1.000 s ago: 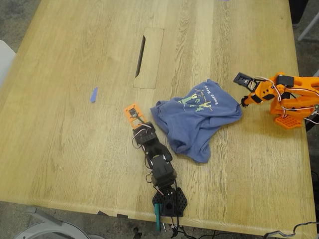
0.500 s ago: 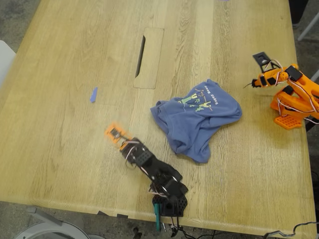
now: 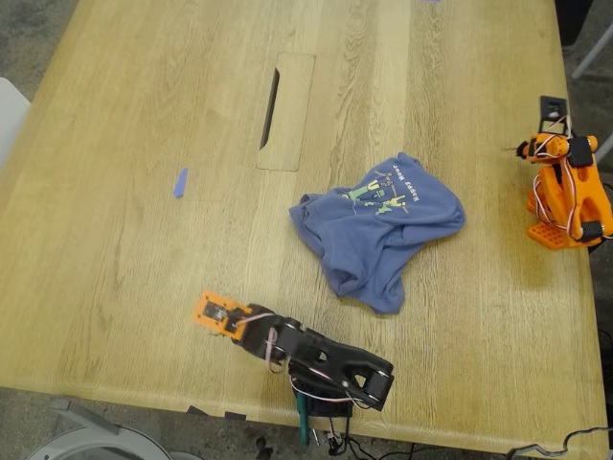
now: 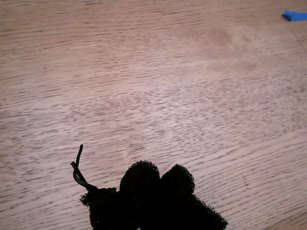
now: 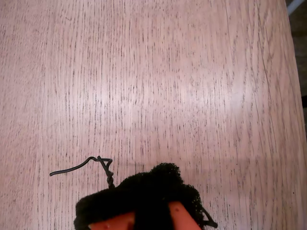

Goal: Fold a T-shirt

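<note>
- The T-shirt (image 3: 378,230) lies crumpled in a loose heap on the wooden table (image 3: 124,144), a little toward the exterior view's right of the middle, with its yellow-green print and lettering facing up; nothing touches it.
- A recessed panel with a dark slot (image 3: 284,110) sits in the tabletop just beyond the shirt, toward the far edge in the exterior view.
- My first gripper (image 3: 216,313) is on the black arm, stretched low over bare wood near the table's front edge in the exterior view, well apart from the shirt. In its wrist view the two black foam pads (image 4: 156,184) are pressed together with nothing between them.
- A small blue tape strip (image 3: 179,182) lies on the table toward the exterior view's left (it also shows at the far corner of the first wrist view (image 4: 293,15)).
- My second gripper (image 3: 551,120) is on the orange arm by the table's edge at the exterior view's right, drawn up over bare wood. Its dark foam tip (image 5: 153,191) reads as one closed lump, gripping nothing.
</note>
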